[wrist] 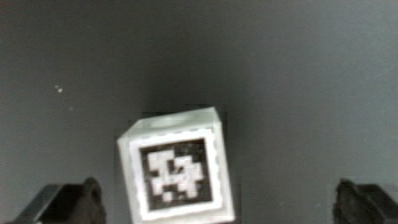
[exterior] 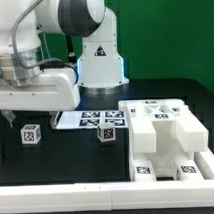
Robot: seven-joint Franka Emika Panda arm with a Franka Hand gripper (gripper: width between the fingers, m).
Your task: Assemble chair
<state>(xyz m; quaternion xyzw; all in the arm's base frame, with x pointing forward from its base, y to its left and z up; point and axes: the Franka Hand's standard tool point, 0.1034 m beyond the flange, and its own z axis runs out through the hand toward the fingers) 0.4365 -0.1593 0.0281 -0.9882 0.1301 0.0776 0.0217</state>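
Your pincer (wrist: 219,203) stood with its fingers (wrist: 71,203) wide apart, gripping nothing, above a small tagged block (wrist: 175,165) lying off the marker board's (exterior: 90,120) end at the exterior view's left. A second tagged block (exterior: 107,133) sat just before that board, and the larger blocky chair parts (exterior: 166,138) lay off its other end.

The exterior view faces the arm's white base (exterior: 101,65) from low across the black table (exterior: 57,162); the close, downward wrist view shares one small white tagged block (wrist: 175,165).
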